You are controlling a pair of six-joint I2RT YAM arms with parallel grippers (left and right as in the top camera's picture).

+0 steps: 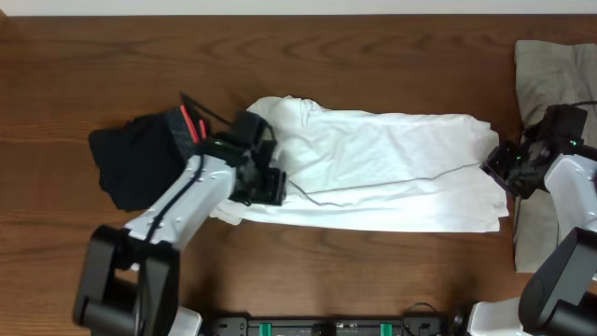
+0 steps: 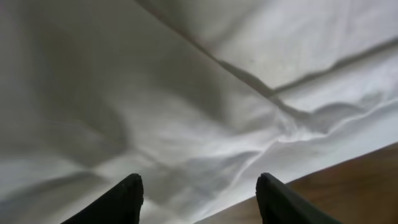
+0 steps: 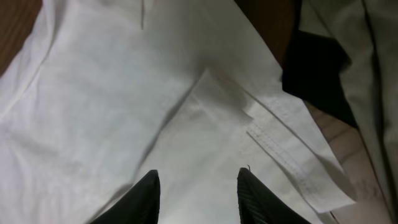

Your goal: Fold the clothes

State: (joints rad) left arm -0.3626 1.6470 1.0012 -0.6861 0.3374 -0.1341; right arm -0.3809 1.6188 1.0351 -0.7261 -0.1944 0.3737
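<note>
Left jaws gape, apparently empty, over T-shirt (image 2: pixel 186 93) edge by table (image 2: pixel 354 186).

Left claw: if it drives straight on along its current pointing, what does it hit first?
The white T-shirt; its folds fill the line ahead of the left claw. How close it is, I can't tell.

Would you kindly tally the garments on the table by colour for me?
White short-sleeved fabric T-shirt: 1
Black fabric shorts: 1
Khaki-grey crumpled fabric garment: 1
Total: 3
</note>
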